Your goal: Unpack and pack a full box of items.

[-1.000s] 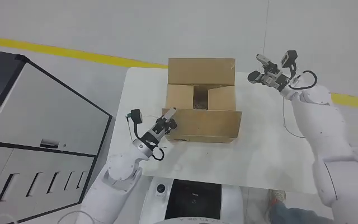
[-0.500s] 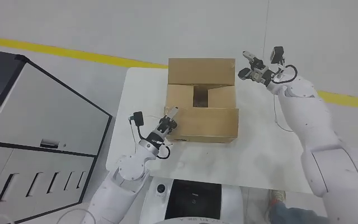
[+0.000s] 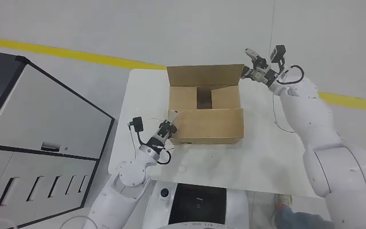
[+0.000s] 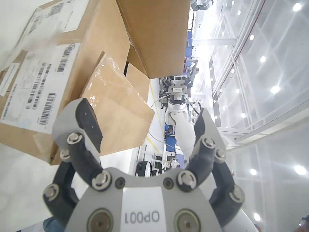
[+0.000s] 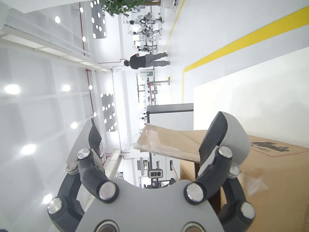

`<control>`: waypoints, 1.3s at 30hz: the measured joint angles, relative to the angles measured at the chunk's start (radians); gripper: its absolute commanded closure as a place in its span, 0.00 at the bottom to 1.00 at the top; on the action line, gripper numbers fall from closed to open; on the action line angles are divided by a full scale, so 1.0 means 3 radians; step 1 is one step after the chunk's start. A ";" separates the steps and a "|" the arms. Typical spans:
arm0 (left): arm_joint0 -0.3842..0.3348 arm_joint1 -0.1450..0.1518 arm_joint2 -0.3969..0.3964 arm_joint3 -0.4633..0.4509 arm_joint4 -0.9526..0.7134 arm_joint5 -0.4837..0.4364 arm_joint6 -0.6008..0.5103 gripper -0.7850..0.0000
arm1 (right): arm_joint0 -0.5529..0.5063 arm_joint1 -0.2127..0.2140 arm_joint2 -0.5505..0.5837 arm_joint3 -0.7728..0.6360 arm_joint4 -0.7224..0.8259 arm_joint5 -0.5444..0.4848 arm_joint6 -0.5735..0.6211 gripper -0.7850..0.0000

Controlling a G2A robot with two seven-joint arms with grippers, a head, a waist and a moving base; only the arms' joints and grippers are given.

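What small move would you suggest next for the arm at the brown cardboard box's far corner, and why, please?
Probably close the right gripper on the taped far flap and fold it inward. That flap's corner appears to lie between its open fingers, and the brown cardboard box is only partly closed.

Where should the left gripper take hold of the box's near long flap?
I'd pinch the near flap at its free edge by the left corner, coming from the robot's side: it leans inward, leaving that thin edge exposed, and the open left gripper sits beside that corner.
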 measured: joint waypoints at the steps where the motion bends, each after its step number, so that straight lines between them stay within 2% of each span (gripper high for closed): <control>1: -0.0001 -0.0001 0.0001 0.0002 0.0000 0.0006 0.0004 0.00 | -0.0005 0.0007 0.0009 0.0000 0.0007 -0.0033 0.0095 0.00; 6: -0.0035 -0.0008 0.0016 0.0037 0.0000 0.0025 0.0012 0.00 | -0.0063 0.0036 0.0028 0.0006 -0.0012 -0.0069 0.0506 0.00; 16: -0.0124 -0.0025 0.0008 0.0103 -0.0028 0.0028 0.0078 0.00 | -0.0223 0.0037 0.0031 -0.0097 -0.0028 -0.0027 0.0938 0.00; 32: -0.0257 -0.0060 -0.0063 0.0231 -0.0019 0.0007 0.0360 0.00 | -0.0392 -0.0001 -0.0008 -0.0301 -0.0082 0.0117 0.1099 0.00; 39: -0.0306 -0.0078 -0.0017 0.0315 0.0025 -0.0030 0.0383 0.00 | -0.0293 0.0080 0.0167 -0.0294 0.0046 -0.0061 0.0920 0.00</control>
